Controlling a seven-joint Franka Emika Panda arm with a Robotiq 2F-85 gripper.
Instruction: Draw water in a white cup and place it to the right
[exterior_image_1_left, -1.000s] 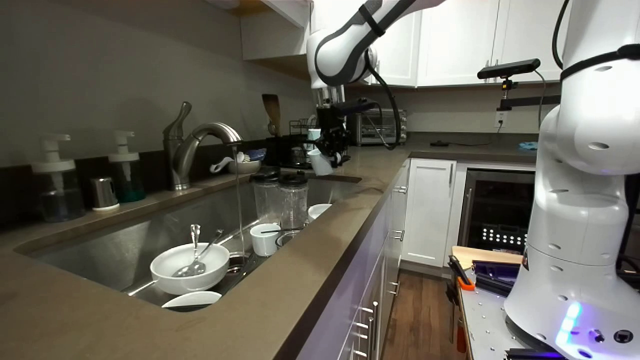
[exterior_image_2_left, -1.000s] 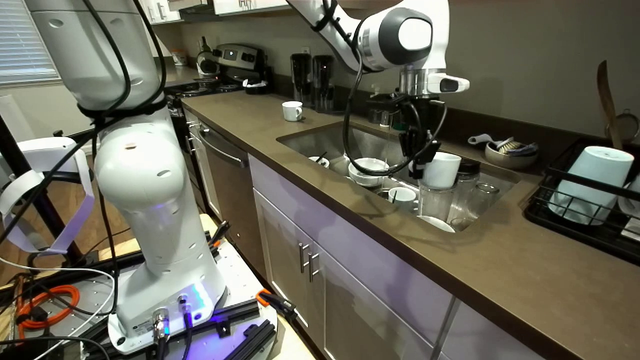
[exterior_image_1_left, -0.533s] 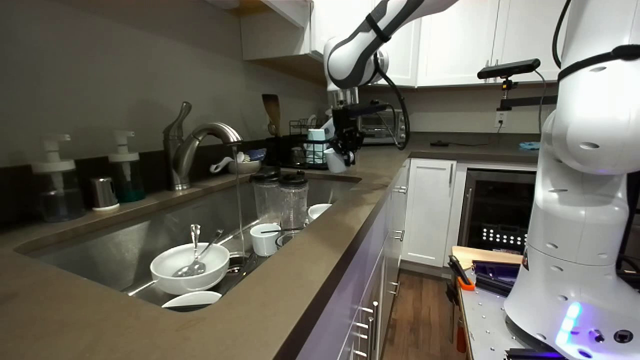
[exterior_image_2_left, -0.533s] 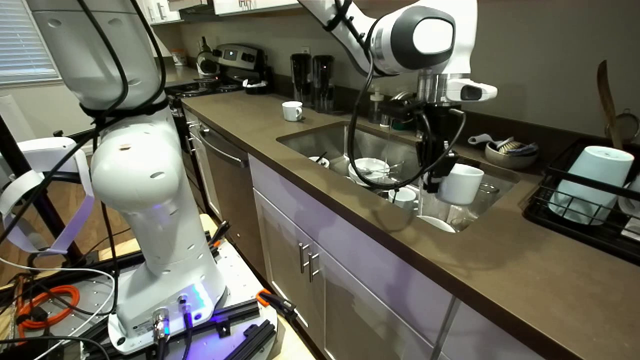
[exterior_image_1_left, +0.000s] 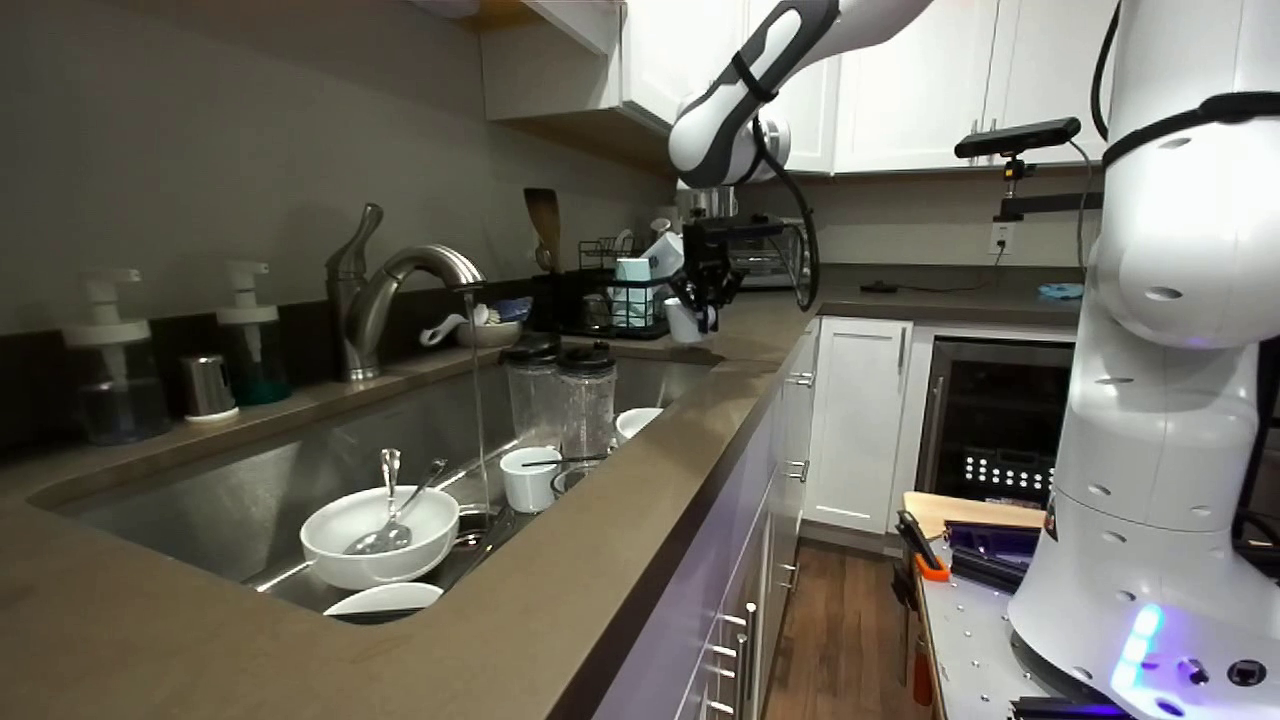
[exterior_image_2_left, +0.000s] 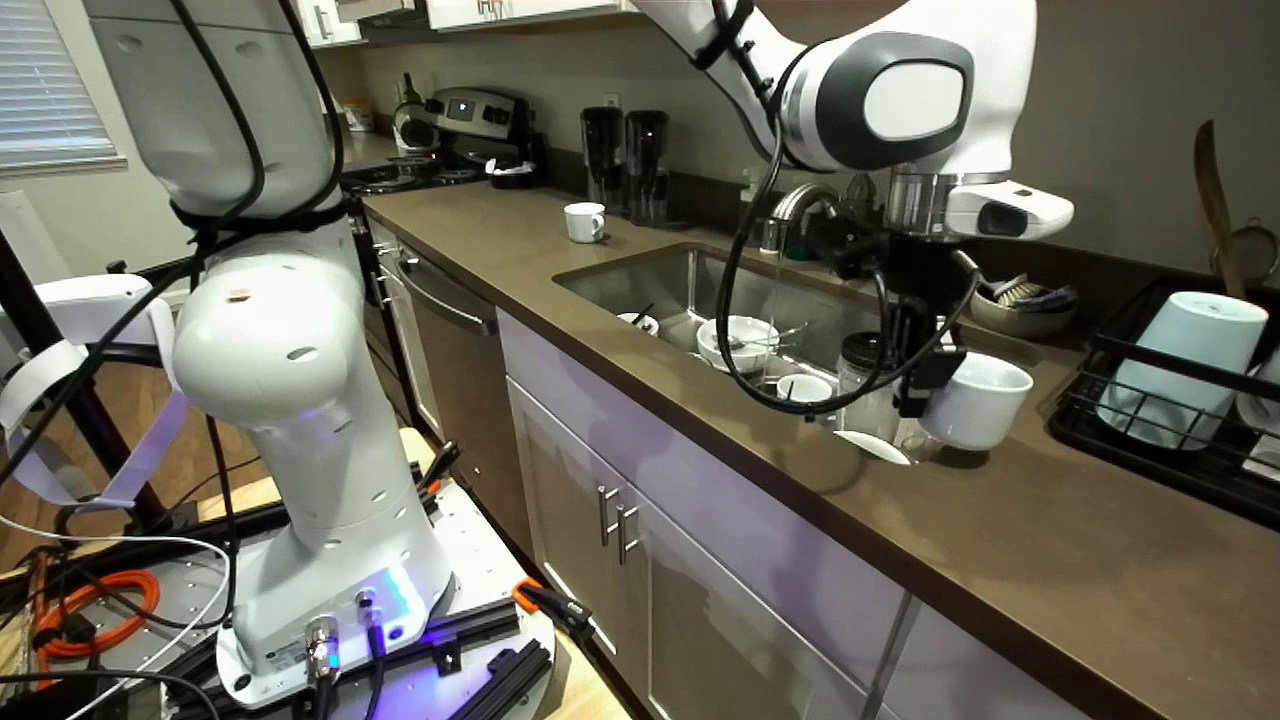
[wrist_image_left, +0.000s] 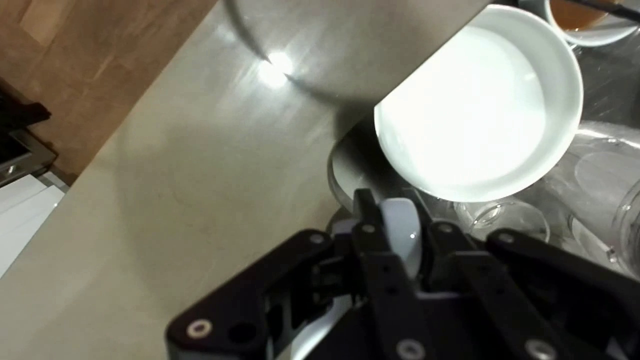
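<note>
I'm swinging the white cup (exterior_image_2_left: 977, 403), clamped in my pincer (wrist_image_left: 393, 207), toward four o'clock in an exterior view — likely nearing placement.

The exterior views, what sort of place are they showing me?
A kitchen, probably in a home: there's a running faucet, a stove and a black wire dish rack.
</note>
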